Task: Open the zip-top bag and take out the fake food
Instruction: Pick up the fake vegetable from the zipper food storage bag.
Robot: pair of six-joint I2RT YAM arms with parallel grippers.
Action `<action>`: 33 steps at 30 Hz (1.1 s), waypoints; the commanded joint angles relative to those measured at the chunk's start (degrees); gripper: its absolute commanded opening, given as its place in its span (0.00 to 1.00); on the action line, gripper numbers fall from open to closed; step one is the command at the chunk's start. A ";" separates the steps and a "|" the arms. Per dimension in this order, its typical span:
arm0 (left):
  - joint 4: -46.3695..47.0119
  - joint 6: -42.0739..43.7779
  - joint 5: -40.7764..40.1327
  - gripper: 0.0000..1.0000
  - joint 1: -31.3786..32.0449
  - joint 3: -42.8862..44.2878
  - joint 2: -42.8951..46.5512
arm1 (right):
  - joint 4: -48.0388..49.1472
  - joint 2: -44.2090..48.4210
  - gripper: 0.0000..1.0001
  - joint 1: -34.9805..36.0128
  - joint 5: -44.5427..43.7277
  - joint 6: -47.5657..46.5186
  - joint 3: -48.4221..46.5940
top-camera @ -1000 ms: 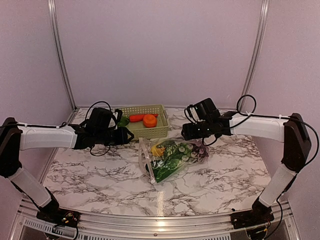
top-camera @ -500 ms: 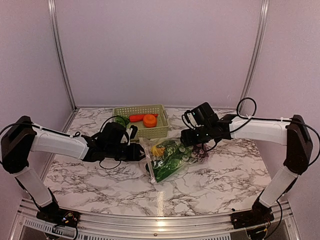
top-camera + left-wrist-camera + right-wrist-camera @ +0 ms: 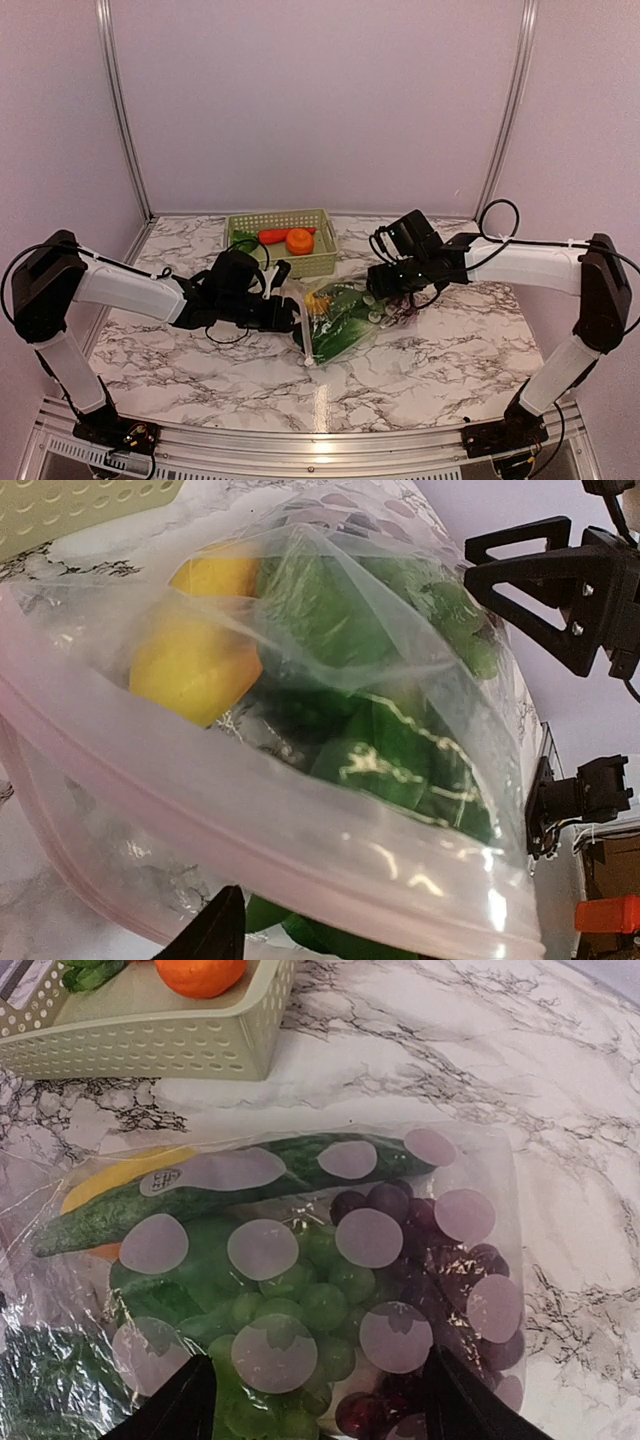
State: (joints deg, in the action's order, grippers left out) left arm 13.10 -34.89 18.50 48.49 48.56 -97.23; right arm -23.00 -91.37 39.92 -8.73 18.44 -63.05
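Zip-top bag [image 3: 300,830] fills the view (yellow, green fake food [image 3: 190,665] inside).
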 commanded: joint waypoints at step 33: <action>-5.90 3.15 -4.28 0.00 2.79 7.18 -0.35 | 4.63 1.66 0.73 -2.36 -0.93 4.21 8.43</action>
State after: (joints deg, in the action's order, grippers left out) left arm 11.00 -32.88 18.70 51.07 55.02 -102.17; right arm -17.23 -90.19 39.51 -9.28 21.23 -56.90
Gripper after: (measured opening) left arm 0.018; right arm 0.731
